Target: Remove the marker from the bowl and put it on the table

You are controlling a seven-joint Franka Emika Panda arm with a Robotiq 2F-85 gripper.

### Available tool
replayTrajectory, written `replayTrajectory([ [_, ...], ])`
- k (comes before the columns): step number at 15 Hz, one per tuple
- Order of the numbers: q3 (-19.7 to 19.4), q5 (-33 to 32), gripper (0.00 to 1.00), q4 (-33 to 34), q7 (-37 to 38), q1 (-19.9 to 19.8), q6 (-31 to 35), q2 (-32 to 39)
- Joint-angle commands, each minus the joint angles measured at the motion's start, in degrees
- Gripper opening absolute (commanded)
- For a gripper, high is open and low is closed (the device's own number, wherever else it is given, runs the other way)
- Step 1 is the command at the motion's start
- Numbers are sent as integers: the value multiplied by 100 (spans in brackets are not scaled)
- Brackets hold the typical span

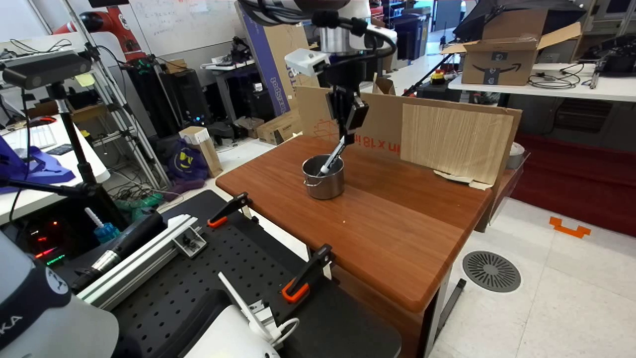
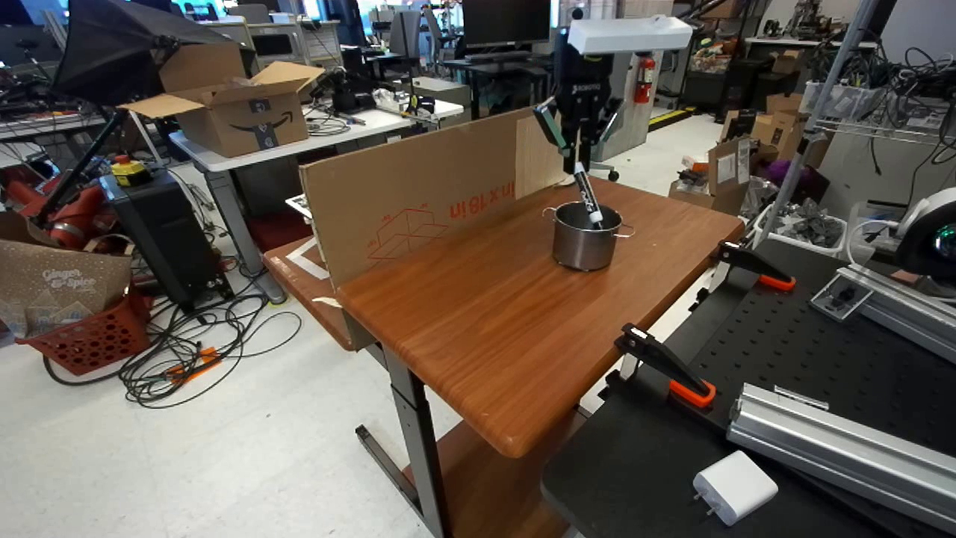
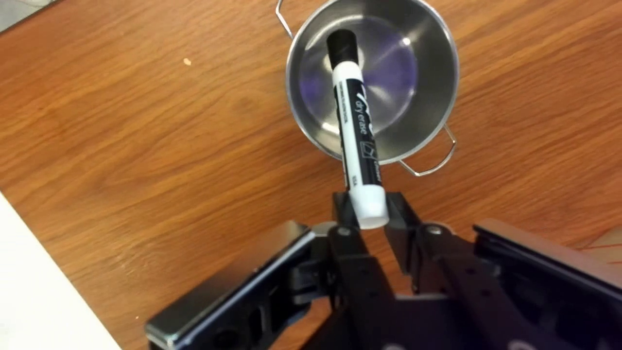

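A black 2-fingered tool [image 3: 370, 208] pinches the white end of a slim black-and-white dry-erase marker [image 3: 357, 131] with a black cap, its fingertips closed against opposite sides of the barrel. From the tool the marker slants downward, tilted rather than upright, and its capped end lies below the rim of a small, round, silvery-grey metal bowl [image 2: 582, 250] with 2 wire handles. Whether the cap touches the bowl's floor, I cannot tell.

The bowl stands upright beneath the tool; in both exterior views the fingertips are above its rim, apart from it. The wrist view shows the marker passing across the part of the rim nearest the tool. The bowl rests on a rectangular reddish-brown wooden counter [image 3: 194, 146], which spreads out under the tool in all 3 views. On it, near the bowl and apart from the tool, lies a tiny pale speck [image 3: 187, 61].

Beyond the tool in an exterior view, a tan cardboard sheet [image 1: 385, 117] with red printing stands along the counter's edge. A black perforated bench [image 1: 238, 273] is just beside the opposite edge, well apart from the tool, with 2 black-and-orange clamps [image 1: 312, 271].
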Motion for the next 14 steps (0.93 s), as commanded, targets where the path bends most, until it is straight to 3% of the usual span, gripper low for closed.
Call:
replayTrajectory([
  [1, -40, -16, 5, -255, -351, -169, -249, -516],
  [6, -165, 93, 5, -154, -715, -524, -519, -910],
  [14, -156, 395, 5, 456, -791, -694, -517, -460],
])
